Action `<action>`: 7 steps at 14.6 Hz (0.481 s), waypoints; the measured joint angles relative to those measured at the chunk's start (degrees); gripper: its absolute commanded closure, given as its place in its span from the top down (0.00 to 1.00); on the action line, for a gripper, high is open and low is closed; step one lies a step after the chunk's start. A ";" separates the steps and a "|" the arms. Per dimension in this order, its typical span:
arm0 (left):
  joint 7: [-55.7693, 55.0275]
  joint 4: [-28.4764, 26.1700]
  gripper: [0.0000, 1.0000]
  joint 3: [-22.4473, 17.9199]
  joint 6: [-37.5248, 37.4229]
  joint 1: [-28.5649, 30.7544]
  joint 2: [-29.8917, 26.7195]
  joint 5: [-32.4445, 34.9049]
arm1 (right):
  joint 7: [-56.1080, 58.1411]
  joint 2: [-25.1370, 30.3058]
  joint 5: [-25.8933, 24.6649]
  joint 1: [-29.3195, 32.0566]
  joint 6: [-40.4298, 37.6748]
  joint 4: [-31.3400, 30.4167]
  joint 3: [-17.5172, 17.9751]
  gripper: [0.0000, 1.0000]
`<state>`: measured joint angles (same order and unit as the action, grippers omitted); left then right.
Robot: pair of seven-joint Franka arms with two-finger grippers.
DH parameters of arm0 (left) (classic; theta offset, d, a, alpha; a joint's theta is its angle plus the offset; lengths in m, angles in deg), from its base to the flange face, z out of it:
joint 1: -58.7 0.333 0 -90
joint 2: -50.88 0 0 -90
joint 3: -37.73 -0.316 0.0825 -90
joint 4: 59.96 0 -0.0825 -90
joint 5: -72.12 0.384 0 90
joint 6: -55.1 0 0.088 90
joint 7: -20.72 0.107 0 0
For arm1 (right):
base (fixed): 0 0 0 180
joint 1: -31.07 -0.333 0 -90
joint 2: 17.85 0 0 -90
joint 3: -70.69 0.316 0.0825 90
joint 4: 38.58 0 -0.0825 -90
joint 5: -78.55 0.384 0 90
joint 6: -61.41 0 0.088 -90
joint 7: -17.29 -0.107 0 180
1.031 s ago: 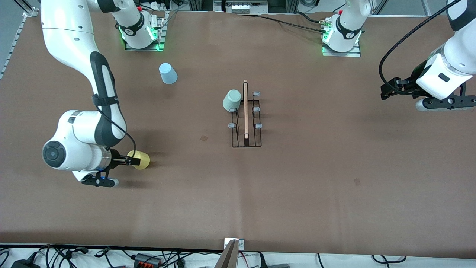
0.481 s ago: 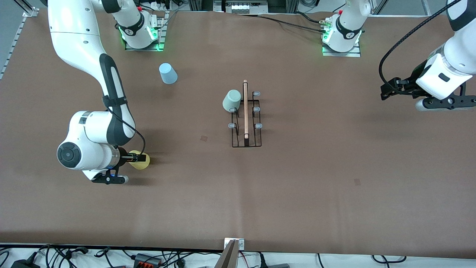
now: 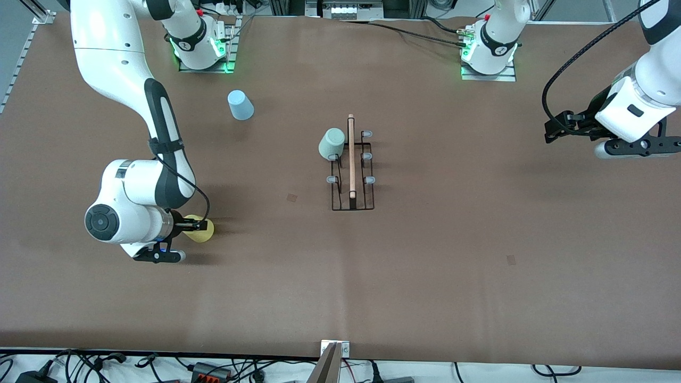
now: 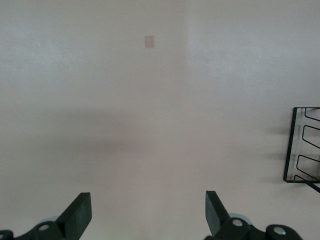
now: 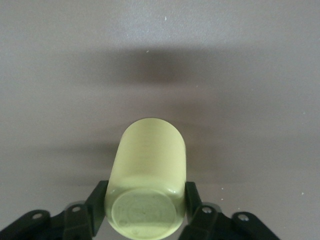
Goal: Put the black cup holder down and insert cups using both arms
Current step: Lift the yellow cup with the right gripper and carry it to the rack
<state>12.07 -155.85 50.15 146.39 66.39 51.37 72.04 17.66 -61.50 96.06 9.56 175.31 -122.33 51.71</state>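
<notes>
The right gripper [image 3: 196, 226] has just drawn its two fingers in against the yellow cup [image 3: 202, 229], where a moment ago they stood apart around it; the right wrist view shows a black finger pressed to each flank of the cup [image 5: 148, 185] near its closed base, so the grasp looks made and the next thing is probably a lift toward the black cup holder [image 3: 351, 165]. The arm has also crept a little toward the rack over the last second. The yellow cup stands mouth down on the table [image 3: 425, 266], toward the right arm's end and nearer the front edge than the rack; its long axis runs roughly up and down, base toward the wrist and mouth pointing down toward the table, though whether the cup is already off the surface I cannot tell from here. The rack stands at mid table, its wooden rod [image 3: 351, 157] running from the base edge toward the front edge, with the mint cup [image 3: 332, 143] already hung on a peg on the side facing the right arm's end. The light blue cup [image 3: 240, 105] stands mouth down, closer to the right arm's base, untouched. The left gripper [image 4: 147, 220] waits with fingers wide apart and empty over bare table at the left arm's end, the rack's corner [image 4: 302, 150] just in its wrist view
</notes>
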 measured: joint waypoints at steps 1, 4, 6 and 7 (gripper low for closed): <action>0.00 0.00 1.00 0.00 0.00 0.00 0.00 0.00 | 0.04 0.01 0.00 0.00 0.02 0.24 -0.01 0.05; 0.00 0.00 1.00 0.01 0.00 0.00 0.00 0.00 | 0.31 0.35 0.00 -0.19 0.14 1.20 0.00 0.05; 0.00 0.00 1.00 0.03 0.00 0.00 0.00 0.00 | 0.32 1.54 0.03 -0.58 0.18 2.51 0.06 0.05; 0.00 0.00 1.00 0.05 0.00 0.00 0.00 0.00 | 0.37 2.56 0.04 -1.19 -0.05 3.27 0.16 0.05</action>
<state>12.07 -155.85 50.20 146.39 66.39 51.37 72.04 18.04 -58.94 96.10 8.37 175.26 -119.06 51.87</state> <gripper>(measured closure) 0.000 0.348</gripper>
